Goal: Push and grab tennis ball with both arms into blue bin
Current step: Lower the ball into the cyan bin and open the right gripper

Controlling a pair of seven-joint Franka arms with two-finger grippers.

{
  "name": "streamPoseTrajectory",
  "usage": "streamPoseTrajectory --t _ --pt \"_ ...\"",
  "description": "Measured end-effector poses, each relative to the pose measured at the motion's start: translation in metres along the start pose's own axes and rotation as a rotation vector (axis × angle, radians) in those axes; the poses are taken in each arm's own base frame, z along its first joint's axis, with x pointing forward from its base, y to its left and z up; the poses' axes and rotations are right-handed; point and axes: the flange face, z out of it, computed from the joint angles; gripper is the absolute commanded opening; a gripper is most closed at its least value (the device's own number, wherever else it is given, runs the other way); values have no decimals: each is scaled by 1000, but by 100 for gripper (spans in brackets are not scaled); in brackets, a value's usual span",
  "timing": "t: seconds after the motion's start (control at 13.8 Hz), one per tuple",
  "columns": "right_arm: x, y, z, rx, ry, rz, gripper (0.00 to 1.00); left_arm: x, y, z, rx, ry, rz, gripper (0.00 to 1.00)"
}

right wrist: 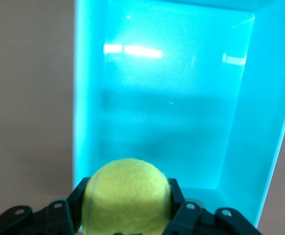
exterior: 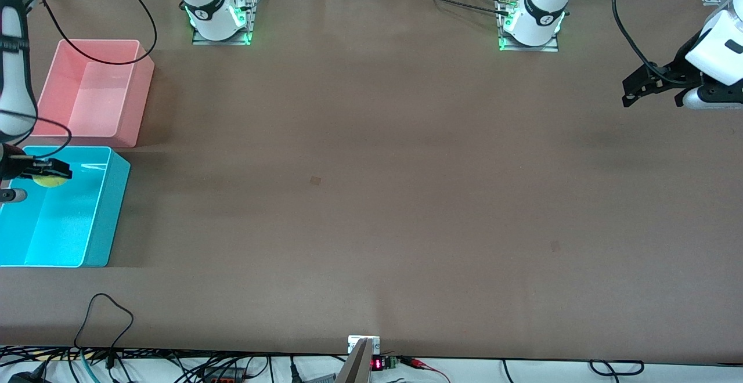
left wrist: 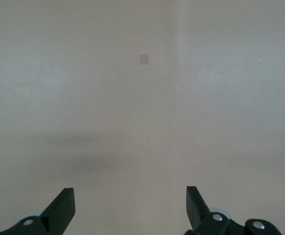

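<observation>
Right claw (exterior: pixel 49 174) clamped on ball (exterior: pixel 49 181) over blue bin (exterior: pixel 113 209), pink bin (exterior: pixel 136 90) beside, left claw (exterior: pixel 653 90) empty, fingers spread, waiting over worktop (exterior: pixel 371 197).

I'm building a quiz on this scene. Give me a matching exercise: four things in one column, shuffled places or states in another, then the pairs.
Things:
1. tennis ball
2. left hand
3. pink bin
4. right hand

States:
A. open, over bare table
B. held in a hand's grip
C. shut, over the blue bin
D. on the table, beside the blue bin

Pairs: 1-B, 2-A, 3-D, 4-C
</observation>
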Motion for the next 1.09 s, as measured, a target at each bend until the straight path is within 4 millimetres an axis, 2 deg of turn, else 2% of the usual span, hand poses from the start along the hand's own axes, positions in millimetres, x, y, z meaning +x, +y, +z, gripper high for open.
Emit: streamPoseTrajectory --t 0.14,0.29,0.8,0.87,0.94,1.01,1.09 --pt "-1 15 34 1 -19 8 10 0 -4 4 -6 -17 1 100" --pt "-2 20 60 7 -41 14 10 0 -3 4 -6 -23 4 100" --pt "-18 38 124 42 -127 48 13 0 -3 5 -6 -30 5 100" --pt "-24 44 137 52 -144 51 20 -1 -3 5 -6 -30 6 100" --pt "-26 46 141 54 -148 52 35 -1 -3 5 -6 -30 6 100" --pt "-27 47 143 53 -147 52 62 -1 -3 5 -6 -30 6 100" --pt "-26 47 143 52 -144 51 77 -1 -3 5 -6 -31 6 100"
